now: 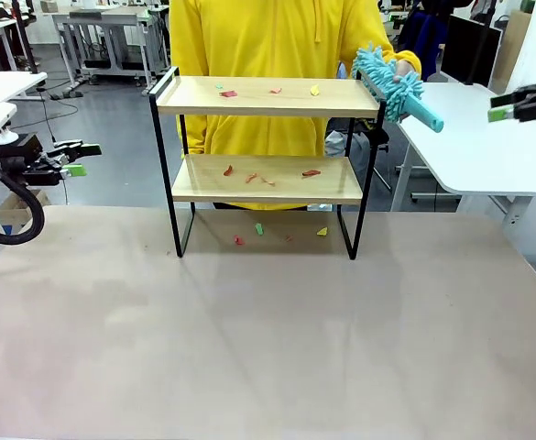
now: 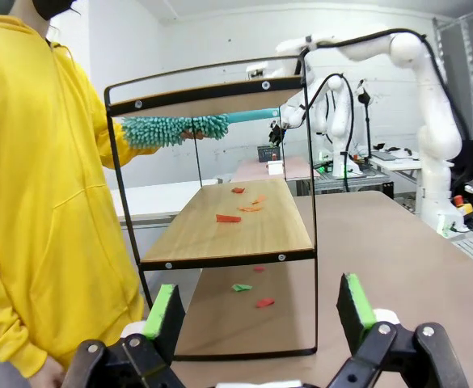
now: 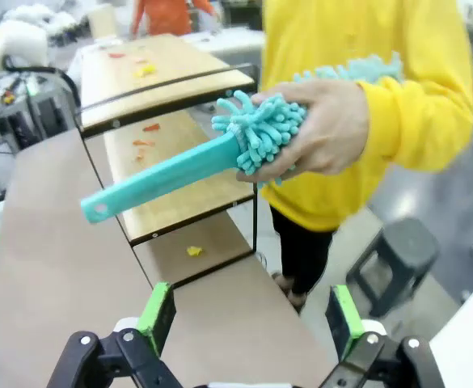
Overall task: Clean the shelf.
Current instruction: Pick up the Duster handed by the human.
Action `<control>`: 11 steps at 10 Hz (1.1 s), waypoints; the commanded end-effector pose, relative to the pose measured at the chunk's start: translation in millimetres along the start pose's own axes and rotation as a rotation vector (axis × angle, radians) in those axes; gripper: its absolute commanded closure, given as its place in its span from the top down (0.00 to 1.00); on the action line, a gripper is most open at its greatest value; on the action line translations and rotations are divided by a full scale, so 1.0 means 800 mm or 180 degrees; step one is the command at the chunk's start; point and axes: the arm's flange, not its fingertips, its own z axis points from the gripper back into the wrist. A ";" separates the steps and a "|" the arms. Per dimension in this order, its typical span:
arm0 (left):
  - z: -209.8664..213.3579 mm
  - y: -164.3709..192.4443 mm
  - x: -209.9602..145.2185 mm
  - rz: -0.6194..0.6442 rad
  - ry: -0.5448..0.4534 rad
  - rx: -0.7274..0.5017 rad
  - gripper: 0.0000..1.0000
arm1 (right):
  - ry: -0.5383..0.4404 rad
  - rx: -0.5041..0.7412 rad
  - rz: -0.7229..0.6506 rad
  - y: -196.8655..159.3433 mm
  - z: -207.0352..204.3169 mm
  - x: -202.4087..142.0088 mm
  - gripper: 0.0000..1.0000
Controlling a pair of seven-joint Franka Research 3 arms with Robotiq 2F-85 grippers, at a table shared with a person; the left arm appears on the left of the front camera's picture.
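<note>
The shelf stands at the table's far middle, two wooden boards in a black frame. Small red, orange, yellow and green scraps lie on both boards and on the table under it. A person in a yellow hoodie holds a teal fluffy duster by its head at the shelf's right end, handle pointing out toward my right arm. My right gripper hangs open and empty to the right of the handle. My left gripper is open and empty, well left of the shelf, facing its end.
The person's hand wraps the duster's fluffy head. A white side table stands at the right behind my right arm. The wide brown tabletop stretches in front of the shelf. Other desks and equipment stand far behind.
</note>
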 end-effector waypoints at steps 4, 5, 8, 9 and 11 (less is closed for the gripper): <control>0.001 -0.001 0.003 -0.0056 -0.0002 0.0002 1.00 | 0.1041 -0.0657 -0.0297 0.110 -0.059 0.111 1.00; 0.001 -0.001 0.003 -0.0056 -0.0002 0.0002 1.00 | 0.0995 -0.0682 -0.0149 0.117 -0.067 0.120 1.00; 0.001 -0.001 0.003 -0.0056 -0.0002 0.0002 1.00 | 0.0751 -0.0567 -0.0154 0.102 -0.043 0.117 1.00; 0.001 -0.001 0.003 -0.0056 -0.0002 0.0002 1.00 | 0.0751 -0.0567 -0.0154 0.102 -0.043 0.117 1.00; 0.001 -0.001 0.003 -0.0056 -0.0002 0.0002 1.00 | 0.0847 -0.0639 -0.0209 0.100 -0.041 0.115 1.00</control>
